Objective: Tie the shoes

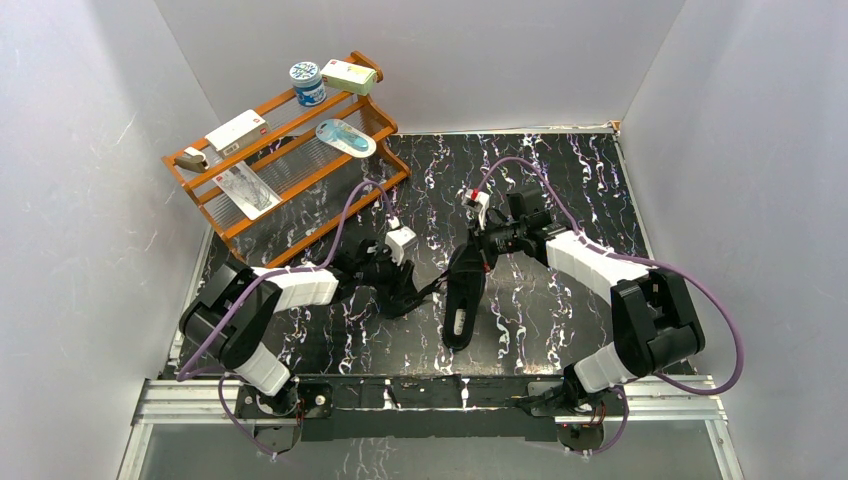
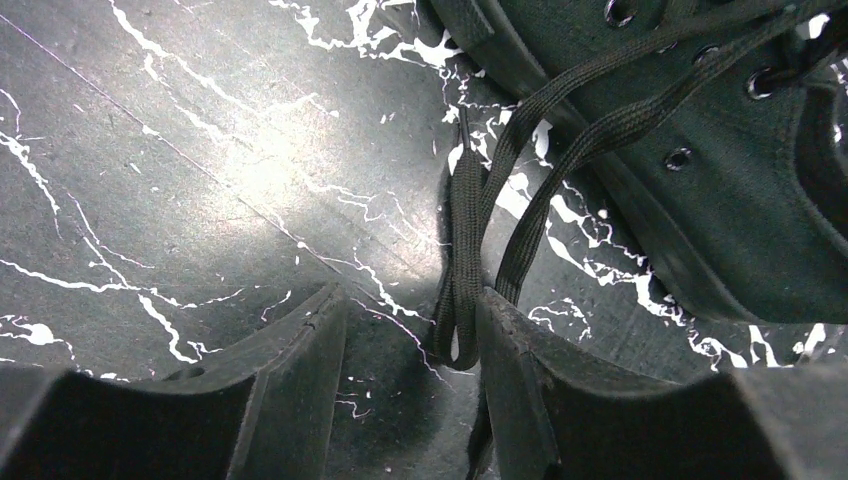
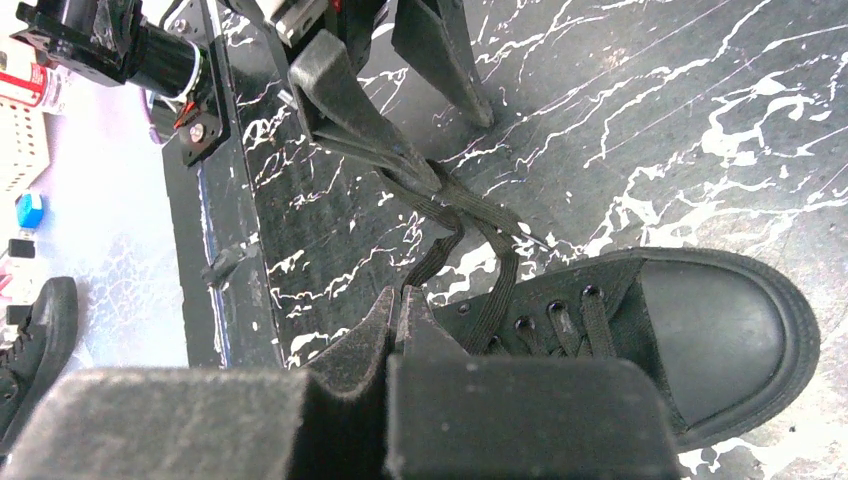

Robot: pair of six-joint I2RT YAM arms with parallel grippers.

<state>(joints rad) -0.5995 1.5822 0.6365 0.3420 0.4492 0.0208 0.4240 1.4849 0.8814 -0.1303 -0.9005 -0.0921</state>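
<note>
Black fingers of the left gripper [image 2: 412,300] stand apart, a loop of the laces [image 2: 462,230] resting unclamped against one inner face, while the right gripper [image 3: 398,305] is pinched closed on a lace strand just above the sneaker [image 3: 650,330], which lies on the marbled table [image 2: 180,150] close beside both.

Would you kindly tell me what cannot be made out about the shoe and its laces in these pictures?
Right wrist view: the heel of the small black low-top canvas sneaker is hidden behind the right hand; whether its closed fingers pinch the thin black laces is unclear.
Left wrist view: most of the sneaker is cut off by the top and right edges.
Top view: the laces are too thin against the black marbled table to trace.
</note>
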